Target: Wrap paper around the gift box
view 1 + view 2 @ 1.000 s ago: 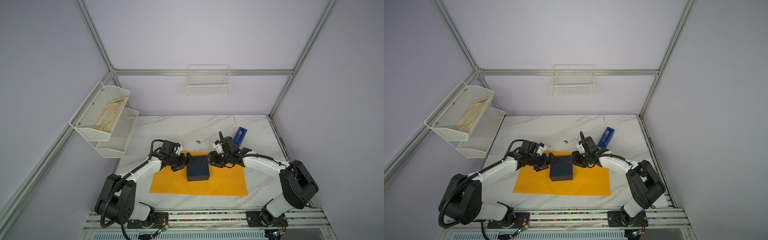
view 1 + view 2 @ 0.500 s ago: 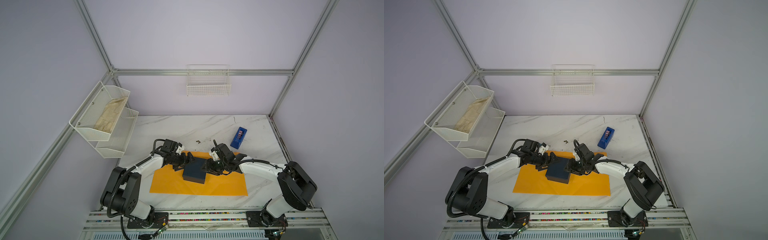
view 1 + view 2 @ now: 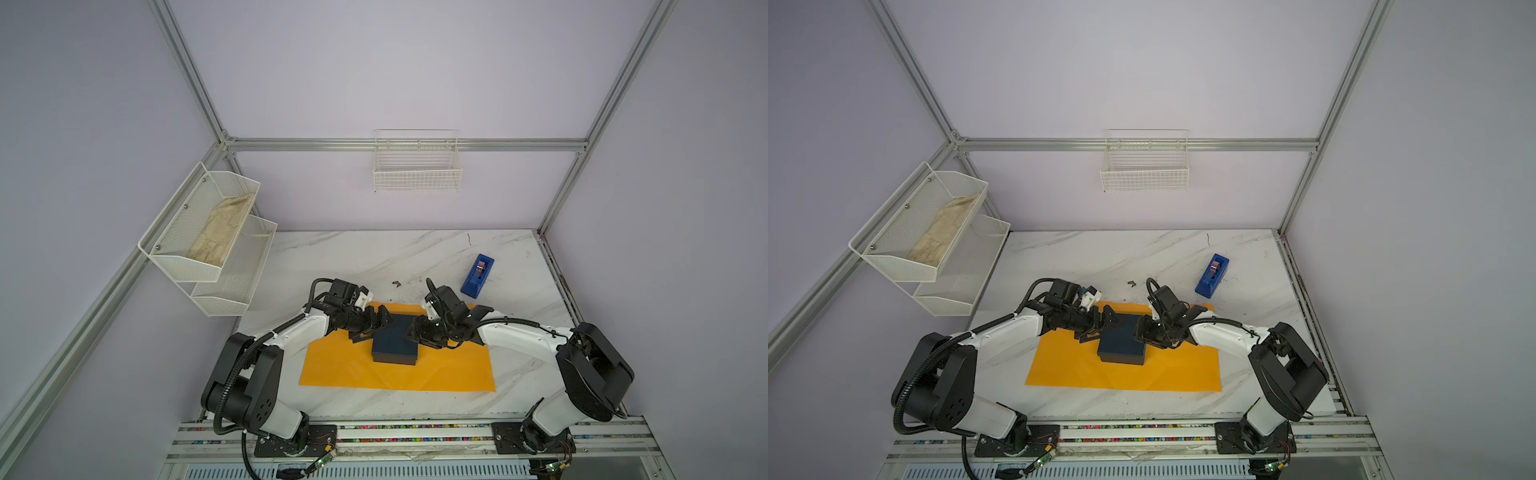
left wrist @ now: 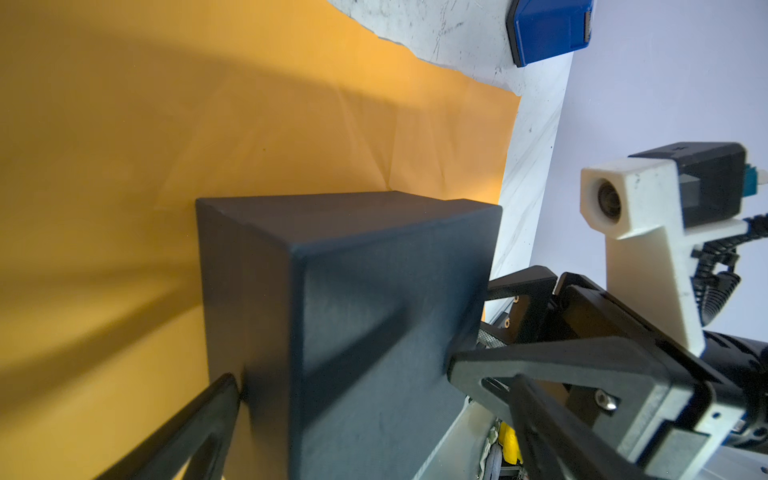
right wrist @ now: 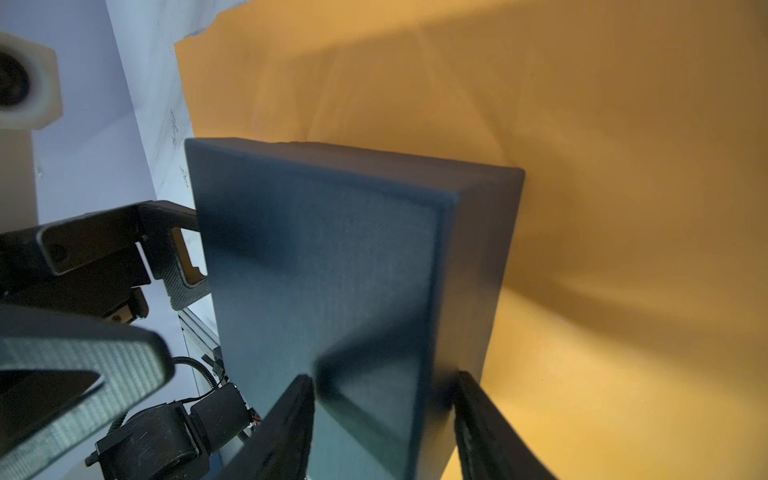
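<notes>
The dark navy gift box (image 3: 395,345) (image 3: 1123,345) lies on the flat orange paper (image 3: 449,370) (image 3: 1179,370), near its far edge. My right gripper (image 3: 417,332) (image 3: 1142,330) is part open at the box's right edge. In the right wrist view one finger rests on the lid and the other against the side wall (image 5: 384,378). My left gripper (image 3: 372,326) (image 3: 1096,328) is open wide at the box's far left corner. In the left wrist view its jaws straddle the box (image 4: 374,311) without squeezing it. The paper (image 4: 249,124) (image 5: 582,124) shows light creases.
A blue tape dispenser (image 3: 477,276) (image 3: 1212,276) (image 4: 548,29) stands on the marble table behind the paper, at the right. A white wire basket (image 3: 417,174) hangs on the back wall. A two-tier mesh shelf (image 3: 208,237) with a cloth hangs at the left.
The box has slid a little toward the table's front, turning briefly on the way. My right gripper moved toward the front with it. The left gripper stayed open beside it.
</notes>
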Controlling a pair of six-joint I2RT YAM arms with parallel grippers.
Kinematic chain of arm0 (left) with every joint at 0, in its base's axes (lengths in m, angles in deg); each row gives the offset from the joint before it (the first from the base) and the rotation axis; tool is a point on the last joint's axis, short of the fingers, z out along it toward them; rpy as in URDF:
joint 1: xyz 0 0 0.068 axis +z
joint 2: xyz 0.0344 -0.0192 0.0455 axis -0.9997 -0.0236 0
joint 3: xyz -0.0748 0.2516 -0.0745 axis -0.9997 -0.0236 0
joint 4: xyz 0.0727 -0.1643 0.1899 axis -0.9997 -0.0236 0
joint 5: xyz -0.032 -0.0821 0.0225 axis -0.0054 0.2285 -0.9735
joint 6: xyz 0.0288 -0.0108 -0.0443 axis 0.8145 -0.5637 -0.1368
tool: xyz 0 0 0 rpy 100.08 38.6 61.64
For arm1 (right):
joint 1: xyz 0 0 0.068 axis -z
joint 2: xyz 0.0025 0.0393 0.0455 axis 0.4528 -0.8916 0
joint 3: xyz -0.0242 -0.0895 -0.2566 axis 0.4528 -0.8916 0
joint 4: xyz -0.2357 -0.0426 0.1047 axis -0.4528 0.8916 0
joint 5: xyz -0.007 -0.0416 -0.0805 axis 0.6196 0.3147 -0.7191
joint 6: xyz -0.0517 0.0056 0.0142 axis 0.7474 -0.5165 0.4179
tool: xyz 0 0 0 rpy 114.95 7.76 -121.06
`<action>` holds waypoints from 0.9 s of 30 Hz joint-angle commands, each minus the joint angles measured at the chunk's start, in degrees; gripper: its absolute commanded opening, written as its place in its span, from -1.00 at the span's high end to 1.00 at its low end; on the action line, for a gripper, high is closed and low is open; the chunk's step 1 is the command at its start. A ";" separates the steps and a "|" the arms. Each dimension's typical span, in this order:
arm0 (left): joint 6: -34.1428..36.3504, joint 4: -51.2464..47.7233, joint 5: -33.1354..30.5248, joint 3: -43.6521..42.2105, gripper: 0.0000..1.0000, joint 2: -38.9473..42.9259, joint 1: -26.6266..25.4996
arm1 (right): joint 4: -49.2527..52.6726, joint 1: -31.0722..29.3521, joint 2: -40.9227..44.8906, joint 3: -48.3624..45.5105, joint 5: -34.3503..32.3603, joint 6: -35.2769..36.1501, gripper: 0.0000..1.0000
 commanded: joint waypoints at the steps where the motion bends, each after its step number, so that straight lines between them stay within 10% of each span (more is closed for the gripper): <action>1: -1.42 1.75 0.53 1.65 -0.97 2.53 -0.56 | 0.66 -0.50 0.30 1.49 -0.61 0.38 -0.13; 27: -2.88 0.81 3.51 -3.85 -0.97 6.48 -1.61 | 3.39 -0.46 0.72 1.21 -0.51 2.13 -0.13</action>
